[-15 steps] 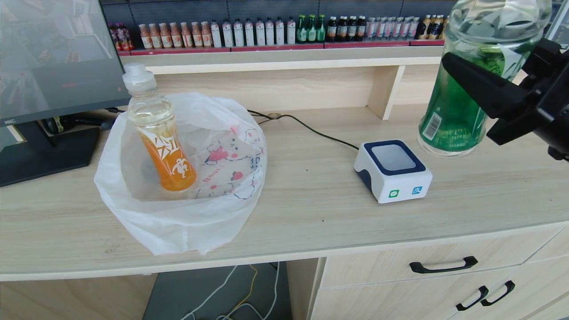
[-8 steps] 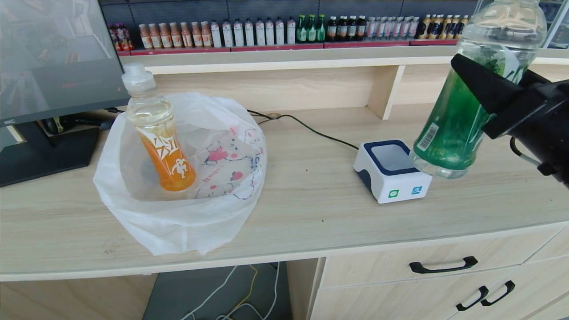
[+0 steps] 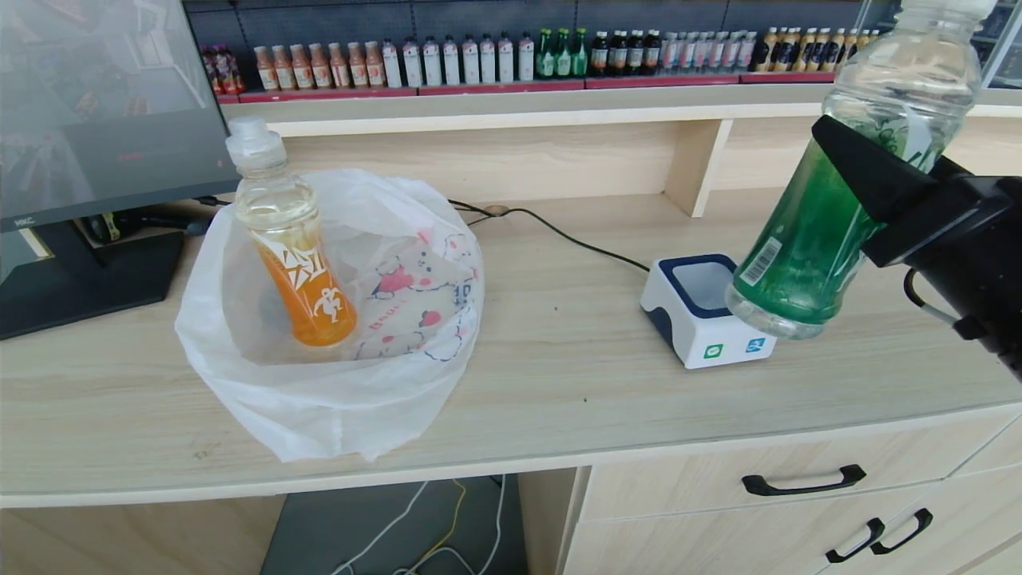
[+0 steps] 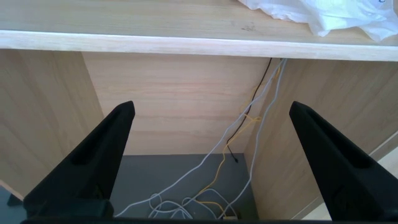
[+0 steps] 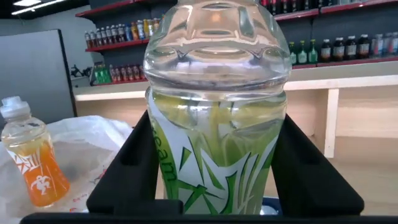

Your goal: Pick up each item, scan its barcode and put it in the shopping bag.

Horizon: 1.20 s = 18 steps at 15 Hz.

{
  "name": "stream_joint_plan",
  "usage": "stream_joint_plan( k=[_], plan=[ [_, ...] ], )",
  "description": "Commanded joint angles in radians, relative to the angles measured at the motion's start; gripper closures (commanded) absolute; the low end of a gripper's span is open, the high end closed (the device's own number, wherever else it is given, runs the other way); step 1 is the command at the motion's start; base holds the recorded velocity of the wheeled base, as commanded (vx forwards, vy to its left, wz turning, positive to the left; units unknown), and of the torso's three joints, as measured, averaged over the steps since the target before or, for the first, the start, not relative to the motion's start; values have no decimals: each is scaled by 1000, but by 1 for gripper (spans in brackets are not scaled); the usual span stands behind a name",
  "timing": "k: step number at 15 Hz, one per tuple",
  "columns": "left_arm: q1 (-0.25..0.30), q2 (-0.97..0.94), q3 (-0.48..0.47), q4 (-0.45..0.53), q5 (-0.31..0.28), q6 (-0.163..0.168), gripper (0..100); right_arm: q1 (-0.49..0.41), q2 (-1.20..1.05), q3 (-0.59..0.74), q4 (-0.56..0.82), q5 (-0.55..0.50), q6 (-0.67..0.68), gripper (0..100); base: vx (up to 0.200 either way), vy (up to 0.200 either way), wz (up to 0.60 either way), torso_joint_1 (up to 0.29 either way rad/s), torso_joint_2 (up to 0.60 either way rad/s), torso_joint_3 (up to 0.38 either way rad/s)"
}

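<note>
My right gripper (image 3: 886,180) is shut on a large green bottle (image 3: 830,208), held tilted in the air with its base over the right edge of the white and blue barcode scanner (image 3: 691,307); its barcode label faces left. The right wrist view has the green bottle (image 5: 217,124) between the black fingers (image 5: 134,168). An orange drink bottle (image 3: 291,255) stands upright in the open white shopping bag (image 3: 255,391) on the counter's left; the orange bottle (image 5: 34,162) and bag (image 5: 93,134) also appear beyond the green one. My left gripper (image 4: 211,158) hangs open below the counter edge, holding nothing.
A monitor (image 3: 96,104) on a black stand occupies the counter's far left. The scanner's black cable (image 3: 559,235) runs back across the wooden counter (image 3: 559,367). Shelves of bottles (image 3: 519,56) line the back. Drawers (image 3: 798,483) sit under the counter's right; loose wires (image 4: 236,149) hang under it.
The right gripper has carried the green bottle left and down, tilting it, from beside the scanner to over its right edge. The head view has shifted slightly. The left arm has moved sideways.
</note>
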Motion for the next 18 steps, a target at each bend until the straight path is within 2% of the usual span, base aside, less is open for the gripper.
stream_joint_plan(
  k=[1, 14, 18],
  plan=[
    [-1, 0, 0, 0, 0, -1, 0, -16, 17, 12, -2, 6, 0, 100, 0, 200, 0, 2, -2, 2],
    [-1, 0, 0, 0, 0, -1, 0, -16, 17, 16, -9, 60, -18, 100, 0, 200, 0, 4, 1, 1],
    [-1, 0, 0, 0, 0, 4, 0, -16, 20, 15, -9, 101, -35, 100, 0, 0, 0, 0, 0, 0]
  ],
)
